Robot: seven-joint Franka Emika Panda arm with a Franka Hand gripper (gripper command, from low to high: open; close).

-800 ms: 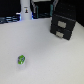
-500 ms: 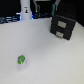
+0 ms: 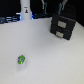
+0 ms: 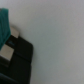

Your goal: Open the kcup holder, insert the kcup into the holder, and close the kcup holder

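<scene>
Overhead-ish, a white counter [image 3: 45, 55] carries the black kcup holder [image 3: 62, 26] at the far right of the exterior view, two front panels showing, tray not visibly pulled out. Green-and-white kcup [image 3: 21, 60] sits alone nr the front left, well apart from it. Wrist cam catches a black corner of the holder; hand state: cannot tell.

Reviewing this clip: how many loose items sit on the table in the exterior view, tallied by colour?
Black: 1, the kcup holder
Green with white: 1, the kcup
Total: 2
</scene>
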